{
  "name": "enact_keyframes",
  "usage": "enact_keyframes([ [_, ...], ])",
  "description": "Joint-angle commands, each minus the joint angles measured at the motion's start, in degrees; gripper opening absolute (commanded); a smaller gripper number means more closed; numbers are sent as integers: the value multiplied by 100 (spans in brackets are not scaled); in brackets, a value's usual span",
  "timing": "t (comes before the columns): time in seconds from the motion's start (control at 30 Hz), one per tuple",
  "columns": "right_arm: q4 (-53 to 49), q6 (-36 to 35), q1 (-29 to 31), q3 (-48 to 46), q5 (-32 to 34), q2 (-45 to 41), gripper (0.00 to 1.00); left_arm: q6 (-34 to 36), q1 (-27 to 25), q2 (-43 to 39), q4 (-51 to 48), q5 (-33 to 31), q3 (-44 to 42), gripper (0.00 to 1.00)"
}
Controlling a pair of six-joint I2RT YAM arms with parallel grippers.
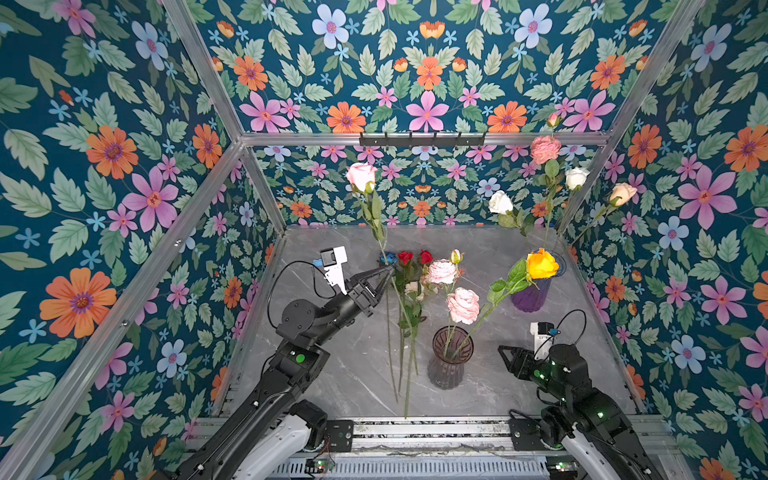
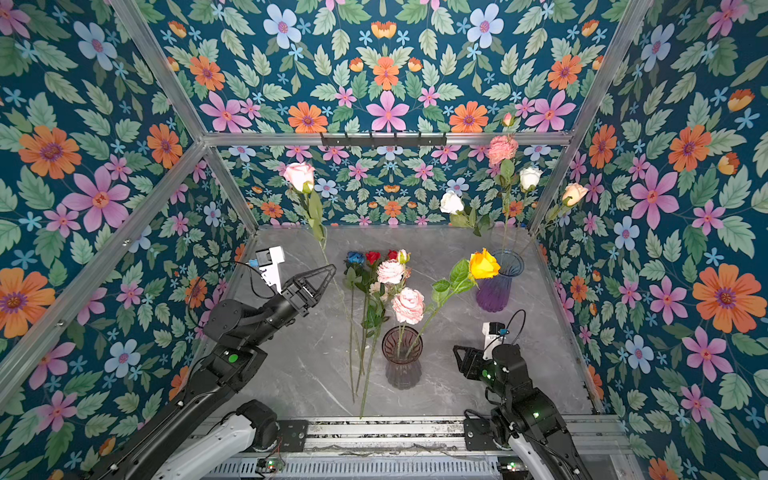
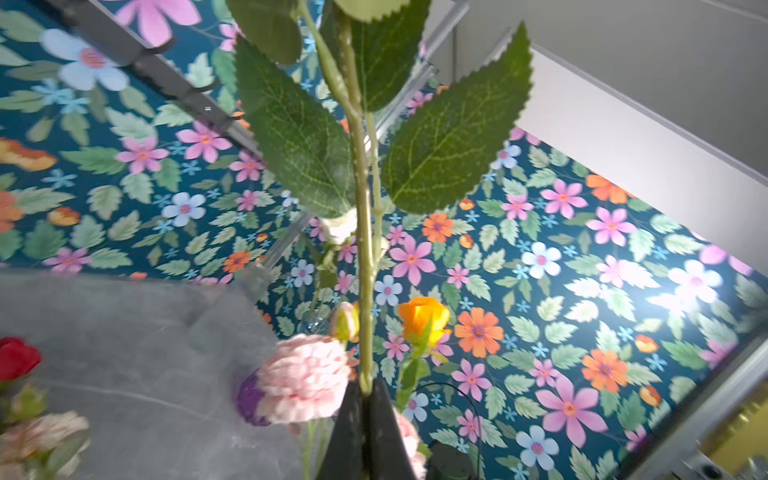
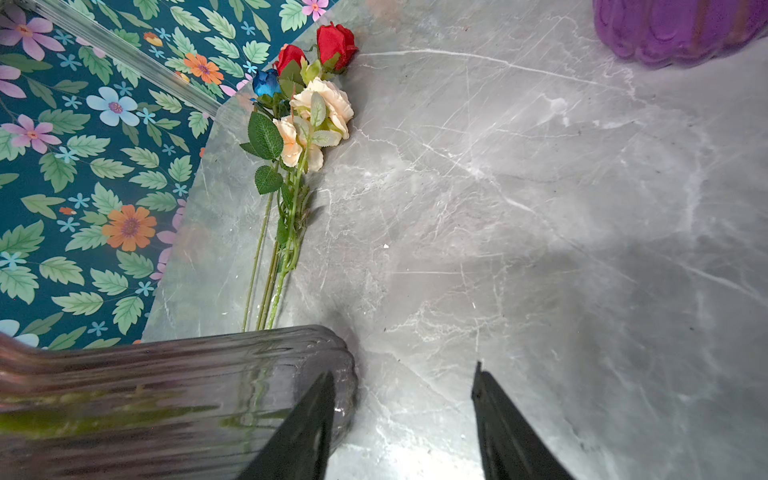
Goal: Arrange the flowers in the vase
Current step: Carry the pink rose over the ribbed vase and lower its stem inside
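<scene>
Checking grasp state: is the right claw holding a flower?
No, the right claw is open with only bare table between its jaws.

yellow rose (image 1: 541, 264), purple vase (image 1: 530, 298), grey marbled table (image 1: 332, 374)

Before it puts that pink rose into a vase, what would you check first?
1. Grip: left gripper shut on the stem of the pink rose: ok.
2. Target: smoky vase upright: ok.
3. Room: only two pink blooms and the yellow rose stand in it: ok.
4. Steadying: right gripper open, nothing between its jaws: not ok.
5. Held stem's tail clear of the loose flowers: cannot tell.
</scene>
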Motion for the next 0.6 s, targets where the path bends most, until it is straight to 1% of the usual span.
enact_keyframes([
  [0.0,62,9,1,2,56,16,55,488,-357,121,577,-211,116,0],
  [0.2,71,9,6,3,62,29,55,554,-718,450,1095,-20,226,0],
  [0.57,79,0,6,11,65,59,55,679,-792,826,1316,112,532,0],
])
